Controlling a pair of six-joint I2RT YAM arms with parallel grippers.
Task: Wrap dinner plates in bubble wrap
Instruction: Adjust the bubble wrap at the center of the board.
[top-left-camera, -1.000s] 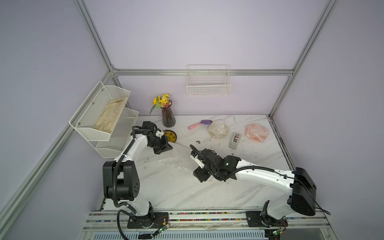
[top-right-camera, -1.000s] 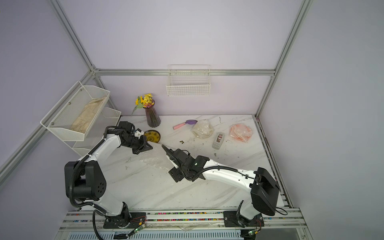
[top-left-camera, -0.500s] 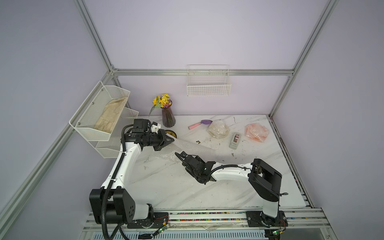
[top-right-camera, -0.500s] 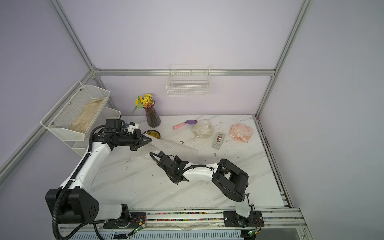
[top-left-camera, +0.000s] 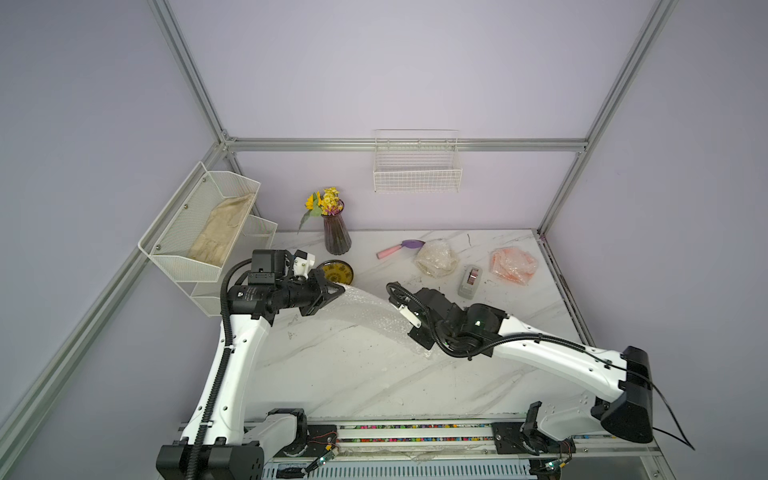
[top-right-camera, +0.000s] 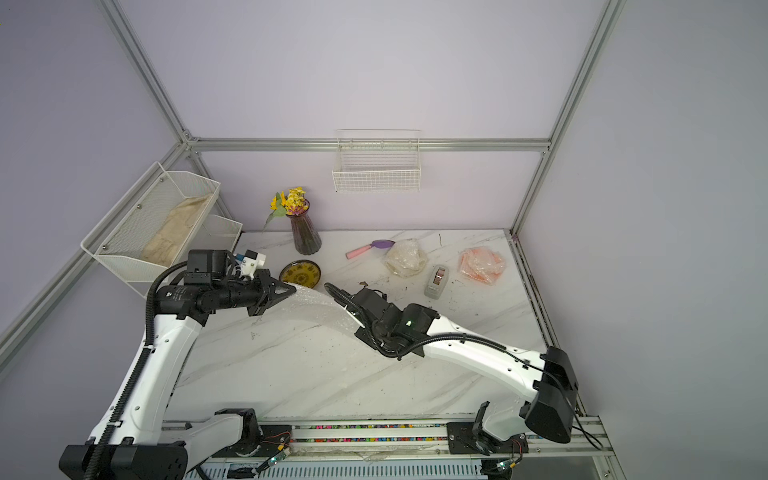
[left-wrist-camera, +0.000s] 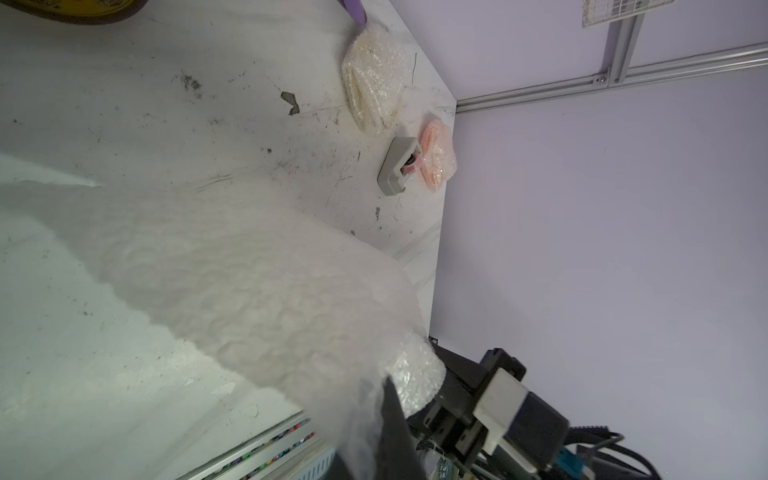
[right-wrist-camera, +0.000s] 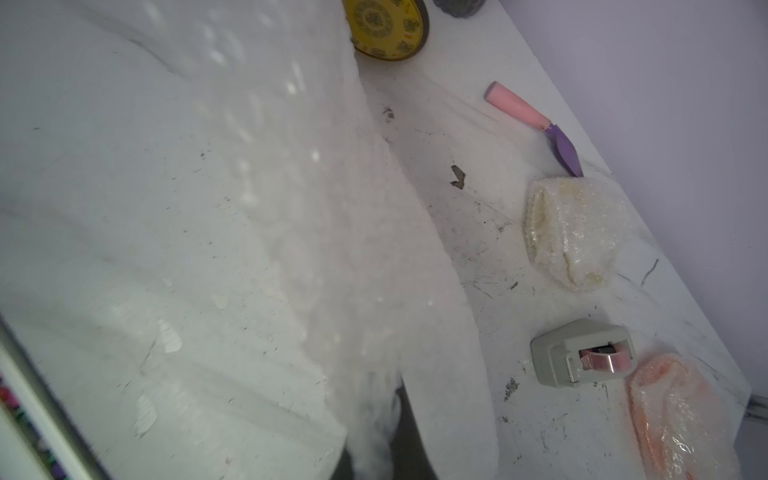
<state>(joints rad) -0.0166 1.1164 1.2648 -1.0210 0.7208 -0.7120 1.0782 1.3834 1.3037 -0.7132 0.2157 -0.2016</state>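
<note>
Bubble wrap (top-left-camera: 365, 309) is being held above the worktop's (top-left-camera: 353, 374) middle | ends being pinched in closed left gripper (top-left-camera: 337, 291), closed right gripper (top-left-camera: 419, 338)

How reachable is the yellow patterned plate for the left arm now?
Probably not yet. The yellow patterned plate lies uncovered beside the left gripper, but that gripper is shut on the bubble wrap, as is the right gripper.
</note>
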